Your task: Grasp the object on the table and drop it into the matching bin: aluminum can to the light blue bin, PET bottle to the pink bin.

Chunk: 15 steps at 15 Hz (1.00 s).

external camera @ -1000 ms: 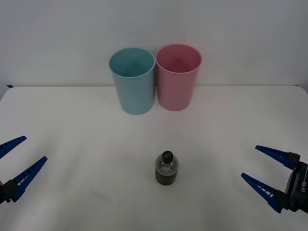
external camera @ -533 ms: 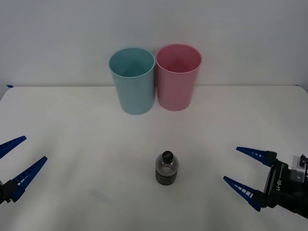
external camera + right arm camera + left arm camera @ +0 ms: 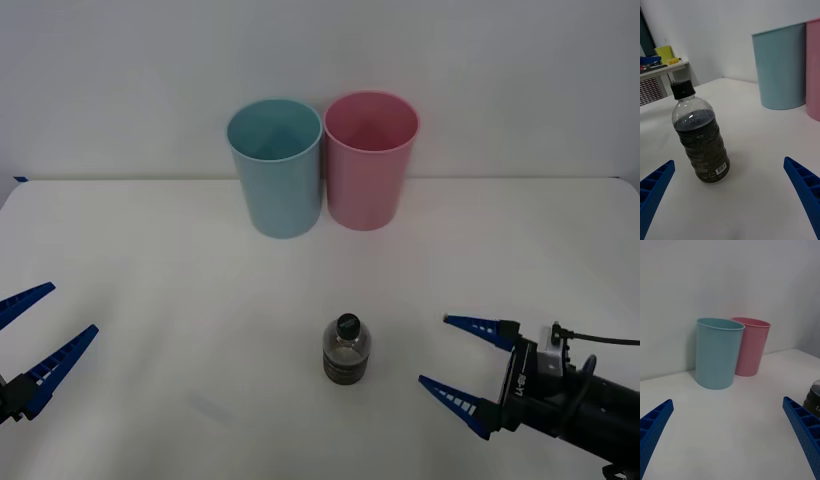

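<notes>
Since a second ago the right gripper has slid in toward the PET bottle. Left gripper waits, fingers spread, at the table's left edge; light blue bin and pink bin stand behind; the bottle stands upright mid-table, with the right gripper released, just beside it.

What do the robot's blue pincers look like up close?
Each tool ends in two long, tapering bright-blue fingers, ribbed along the sides and dotted with small holes. The right tool sits on a black wrist block with white lettering and a thin black cable. The left tool has the same blue fingers on a dark mount.
</notes>
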Each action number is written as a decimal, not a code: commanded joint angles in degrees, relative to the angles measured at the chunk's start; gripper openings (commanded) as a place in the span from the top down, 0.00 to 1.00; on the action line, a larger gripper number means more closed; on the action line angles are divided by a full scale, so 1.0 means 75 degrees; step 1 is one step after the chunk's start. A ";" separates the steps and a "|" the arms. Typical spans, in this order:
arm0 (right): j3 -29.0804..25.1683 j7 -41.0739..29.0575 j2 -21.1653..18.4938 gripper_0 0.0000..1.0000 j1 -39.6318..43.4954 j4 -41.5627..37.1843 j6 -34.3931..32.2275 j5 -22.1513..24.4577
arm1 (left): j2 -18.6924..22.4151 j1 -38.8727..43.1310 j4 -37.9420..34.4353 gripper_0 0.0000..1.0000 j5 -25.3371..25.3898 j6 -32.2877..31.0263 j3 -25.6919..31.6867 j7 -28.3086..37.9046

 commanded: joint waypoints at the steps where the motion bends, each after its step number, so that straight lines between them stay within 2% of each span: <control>1: 0.0491 0.0443 0.0036 0.00 -0.0126 0.0007 0.0406 0.0000 | 0.0000 0.0000 0.0000 0.00 0.0000 0.0000 0.0000 0.0000; 3: 0.0702 0.0923 0.0082 0.00 -0.0208 -0.0005 0.0640 -0.0012 | 0.0000 0.0000 0.0000 0.00 0.0000 0.0000 0.0000 0.0000; 10: 0.1804 0.1321 0.0305 0.00 -0.0583 -0.0005 0.1413 0.0012 | 0.0000 0.0000 0.0000 0.00 0.0000 0.0000 0.0000 0.0000; 15: 0.2132 0.1497 0.0622 0.00 -0.0805 0.0007 0.2105 0.0317 | 0.0000 0.0000 0.0000 0.00 0.0000 0.0000 0.0000 0.0000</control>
